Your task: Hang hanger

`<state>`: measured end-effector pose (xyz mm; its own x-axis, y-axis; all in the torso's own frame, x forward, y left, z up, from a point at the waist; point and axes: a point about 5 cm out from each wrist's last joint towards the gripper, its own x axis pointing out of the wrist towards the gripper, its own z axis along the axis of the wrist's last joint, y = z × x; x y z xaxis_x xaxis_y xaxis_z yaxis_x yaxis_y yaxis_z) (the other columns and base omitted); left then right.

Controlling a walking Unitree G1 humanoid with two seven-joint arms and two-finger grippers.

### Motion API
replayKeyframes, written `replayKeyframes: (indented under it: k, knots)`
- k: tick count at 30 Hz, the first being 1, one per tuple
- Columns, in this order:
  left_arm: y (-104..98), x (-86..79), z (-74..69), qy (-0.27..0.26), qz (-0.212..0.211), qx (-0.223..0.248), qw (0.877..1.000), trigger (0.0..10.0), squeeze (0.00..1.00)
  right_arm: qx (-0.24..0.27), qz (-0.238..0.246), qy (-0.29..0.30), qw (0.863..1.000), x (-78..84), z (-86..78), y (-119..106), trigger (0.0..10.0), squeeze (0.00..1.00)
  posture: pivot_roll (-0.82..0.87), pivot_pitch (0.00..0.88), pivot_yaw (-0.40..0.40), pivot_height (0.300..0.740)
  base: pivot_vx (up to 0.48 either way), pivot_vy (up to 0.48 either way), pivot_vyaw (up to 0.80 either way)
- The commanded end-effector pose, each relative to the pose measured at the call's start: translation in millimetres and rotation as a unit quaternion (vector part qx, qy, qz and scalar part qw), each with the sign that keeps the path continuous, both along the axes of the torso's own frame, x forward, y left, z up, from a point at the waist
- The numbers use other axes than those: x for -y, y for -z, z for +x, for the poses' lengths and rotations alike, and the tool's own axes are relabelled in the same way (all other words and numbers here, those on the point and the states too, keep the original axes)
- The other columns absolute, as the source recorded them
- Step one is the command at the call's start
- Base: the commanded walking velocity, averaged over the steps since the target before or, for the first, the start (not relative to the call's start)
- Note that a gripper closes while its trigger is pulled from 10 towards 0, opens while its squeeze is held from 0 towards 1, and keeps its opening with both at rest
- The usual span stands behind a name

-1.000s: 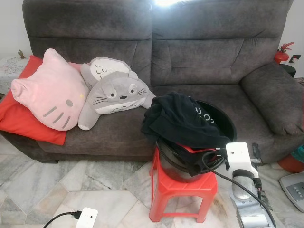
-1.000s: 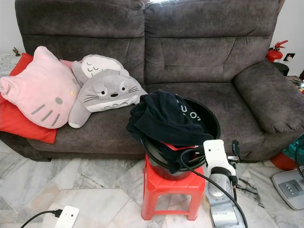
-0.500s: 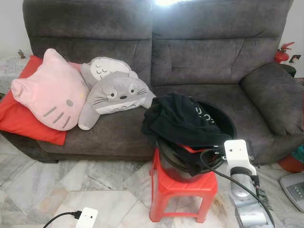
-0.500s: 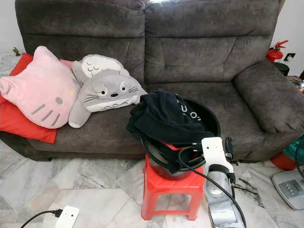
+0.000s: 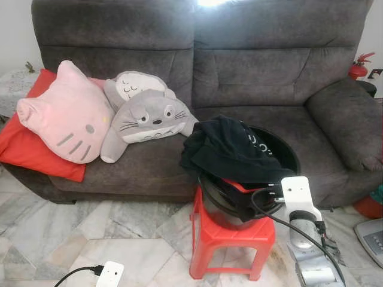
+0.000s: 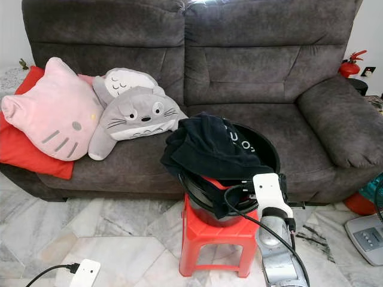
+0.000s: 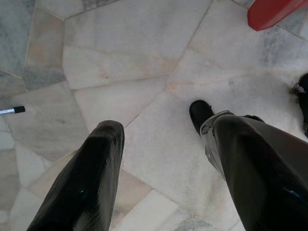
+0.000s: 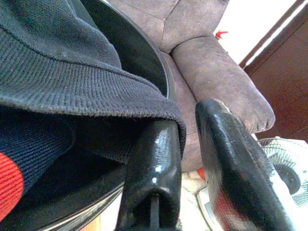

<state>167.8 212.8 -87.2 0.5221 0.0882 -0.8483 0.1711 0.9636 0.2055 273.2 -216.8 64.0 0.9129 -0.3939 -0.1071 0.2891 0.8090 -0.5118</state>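
Note:
A black basin (image 5: 288, 156) stands on a red plastic stool (image 5: 230, 239) in front of the sofa. Dark clothing (image 5: 230, 149) is heaped in it and spills over the near rim. A red strip (image 5: 239, 186) shows under the cloth; I cannot tell whether it is a hanger. My right gripper (image 8: 187, 115) is at the basin's near right rim, open. One finger (image 8: 156, 163) is under the hem of a dark knit garment (image 8: 62, 77), the other outside it. My left gripper (image 7: 156, 122) hangs open over the marble floor.
A grey sofa (image 5: 257, 78) fills the back, with a pink cat cushion (image 5: 63, 116), a grey plush (image 5: 146, 116) and a red cushion (image 5: 30, 155) on its left seat. A fan base (image 5: 372, 236) sits on the floor at right. A pen (image 7: 12, 110) lies on the floor.
My right gripper has moved a little left, in toward the basin and the hem of the clothing. The head camera has shifted slightly; the left arm stays low.

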Motion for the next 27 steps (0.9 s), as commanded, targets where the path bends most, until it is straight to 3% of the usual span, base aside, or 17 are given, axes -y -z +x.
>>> replayKeyframes:
  k: [1,5,13,20,27]
  knots:
    - [1,-2.4,-2.2,0.003,0.007,-0.005,1.000,10.0,0.00,0.008,-0.004,0.000,1.000,0.6,2.5,-3,0.0,0.00,-0.16,0.000,0.015,0.727,0.000,0.000,0.00]
    - [1,-2.6,-2.4,0.004,0.007,-0.005,1.000,10.0,0.00,0.014,-0.010,-0.003,1.000,0.7,2.8,-5,0.0,0.00,-0.16,0.000,0.015,0.727,0.000,0.000,0.00]
    - [1,-3.3,-3.1,0.003,0.009,-0.006,1.000,10.0,0.00,0.098,-0.067,-0.114,0.986,-26.3,12.7,-46,0.0,0.00,-0.17,0.000,0.015,0.727,0.000,0.000,0.00]
    - [1,-3.1,-3.6,0.004,0.008,-0.006,1.000,10.0,0.00,0.111,-0.068,-0.156,0.979,-35.1,12.1,-58,0.0,0.00,-0.17,0.000,0.015,0.727,0.000,0.000,0.00]
    - [1,-2.3,-3.7,0.006,0.008,-0.007,1.000,10.0,0.00,0.147,-0.084,-0.192,0.967,-41.3,12.9,-86,0.0,0.00,-0.18,0.000,0.017,0.727,0.000,0.000,0.00]
